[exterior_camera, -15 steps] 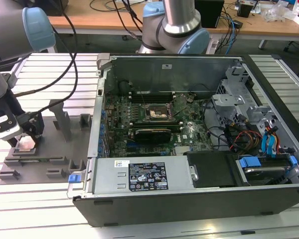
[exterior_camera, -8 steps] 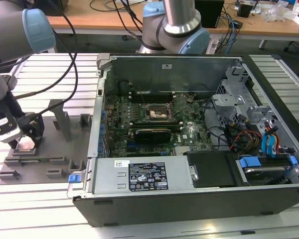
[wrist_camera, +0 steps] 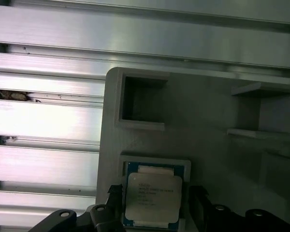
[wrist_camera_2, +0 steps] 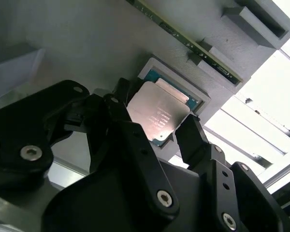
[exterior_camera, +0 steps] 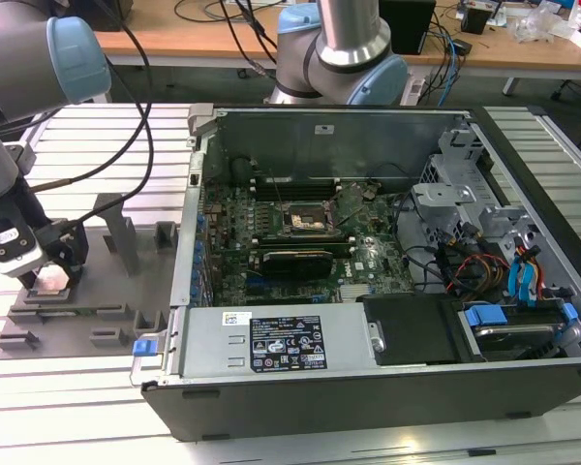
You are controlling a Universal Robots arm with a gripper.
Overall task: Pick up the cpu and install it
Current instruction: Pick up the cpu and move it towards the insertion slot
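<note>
The cpu [wrist_camera_2: 157, 113], a flat square chip with a pale silver top and a green rim, lies in its shallow recess in the grey plastic tray [exterior_camera: 77, 315] at the exterior view's left. My gripper [exterior_camera: 50, 271] is down over it. In both wrist views its black fingers [wrist_camera_2: 191, 137] stand on either side of the cpu [wrist_camera: 152, 198], close to its edges, with a small gap showing on one side. The fingers are open and the chip sits flat in the recess. The motherboard socket [exterior_camera: 310, 221] with its metal frame is inside the open computer case.
The open computer case [exterior_camera: 368, 252] fills the middle and right of the exterior view. The tray carries raised blocks [exterior_camera: 126, 237] and empty pockets [wrist_camera: 142, 101] near my gripper. A second arm's base [exterior_camera: 344, 48] stands behind the case. Slatted metal table [wrist_camera: 43, 121] lies around the tray.
</note>
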